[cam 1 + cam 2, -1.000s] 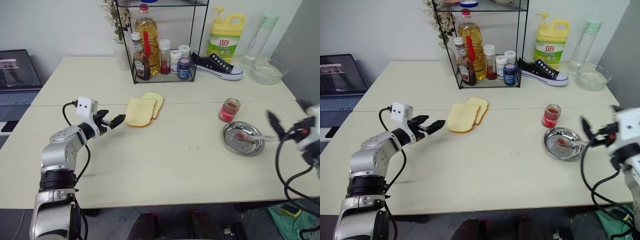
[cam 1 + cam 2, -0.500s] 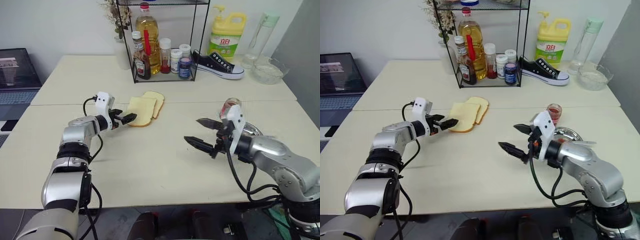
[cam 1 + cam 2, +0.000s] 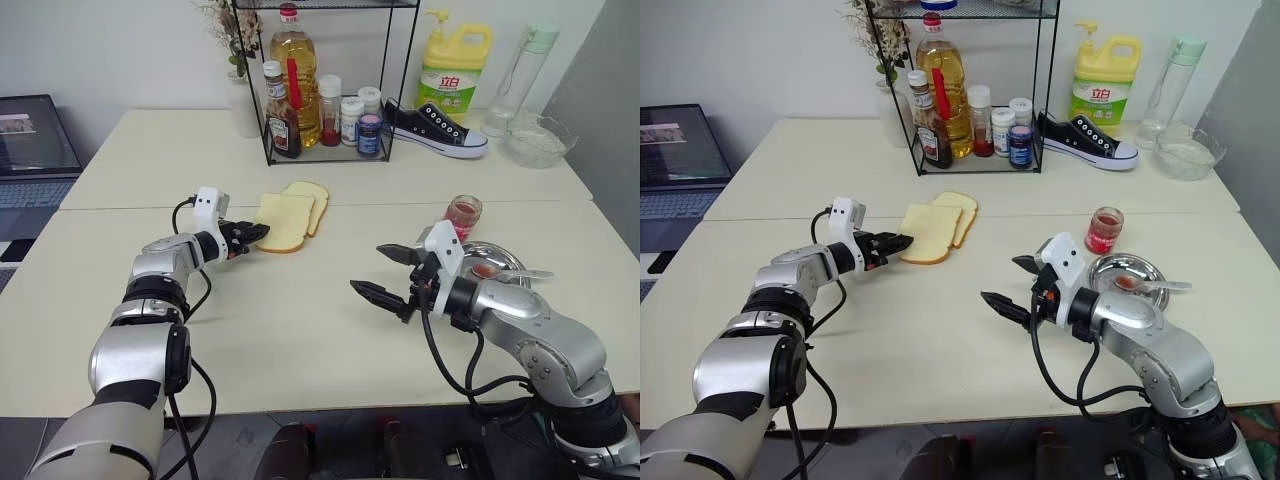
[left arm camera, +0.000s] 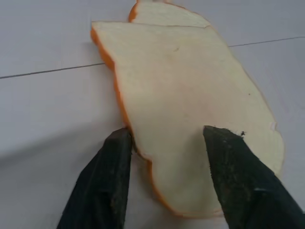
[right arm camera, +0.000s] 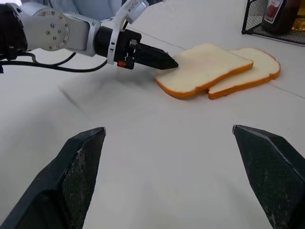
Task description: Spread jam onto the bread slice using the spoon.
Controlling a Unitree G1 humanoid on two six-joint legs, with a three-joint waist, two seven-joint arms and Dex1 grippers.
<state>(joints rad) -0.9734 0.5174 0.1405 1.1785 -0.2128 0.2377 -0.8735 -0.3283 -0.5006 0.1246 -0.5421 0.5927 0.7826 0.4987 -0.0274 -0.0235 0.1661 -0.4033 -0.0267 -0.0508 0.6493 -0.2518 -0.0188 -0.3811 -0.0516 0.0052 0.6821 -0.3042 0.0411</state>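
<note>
Two pale bread slices lie overlapped mid-table. My left gripper is closing on the near corner of the upper bread slice. In the left wrist view one finger presses the crust and the other rests on top of the slice. The second slice lies partly under it. My right gripper hangs open over bare table, right of the bread. The spoon lies in the steel plate with a dab of red jam. A red jam jar stands behind the plate.
A wire rack of bottles stands at the back, with a black shoe, a yellow detergent jug and a glass bowl to its right. A laptop sits far left.
My left gripper reached forward to the bread and its fingers narrowed onto the slice's corner. My right arm swung in from the right edge to mid-table, still open.
</note>
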